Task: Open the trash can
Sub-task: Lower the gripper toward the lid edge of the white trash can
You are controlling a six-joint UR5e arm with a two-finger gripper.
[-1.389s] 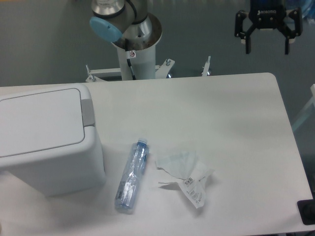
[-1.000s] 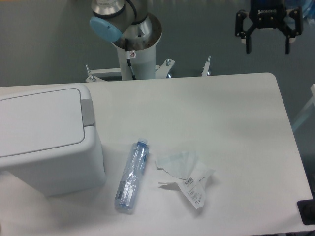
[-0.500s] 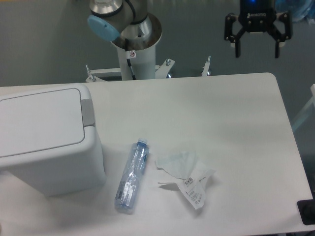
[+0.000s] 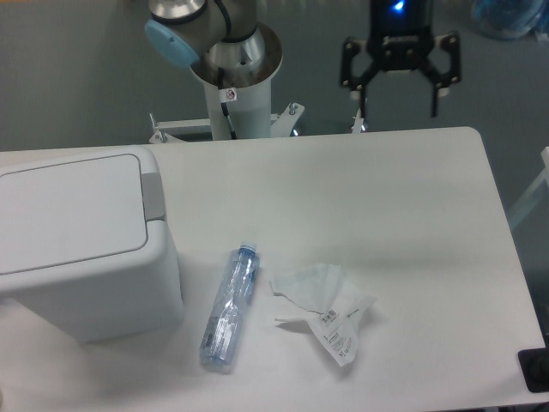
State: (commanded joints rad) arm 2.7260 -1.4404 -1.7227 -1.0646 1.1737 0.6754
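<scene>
The trash can [image 4: 81, 245] is a big white boxy bin at the left of the table, its flat lid lying shut and a small grey tab [image 4: 153, 196] on its right edge. My gripper [image 4: 399, 101] hangs high over the table's far edge, right of centre, well away from the bin. Its two black fingers are spread apart with nothing between them.
An empty clear plastic bottle [image 4: 229, 306] lies on the table just right of the bin. A crumpled white wrapper [image 4: 326, 309] lies beside the bottle. The arm's base column [image 4: 236, 94] stands behind the table's far edge. A black object [image 4: 533, 371] sits at the front right corner.
The gripper has travelled left along the far edge of the table at about the same height, staying open. The bin, bottle and wrapper have not moved.
</scene>
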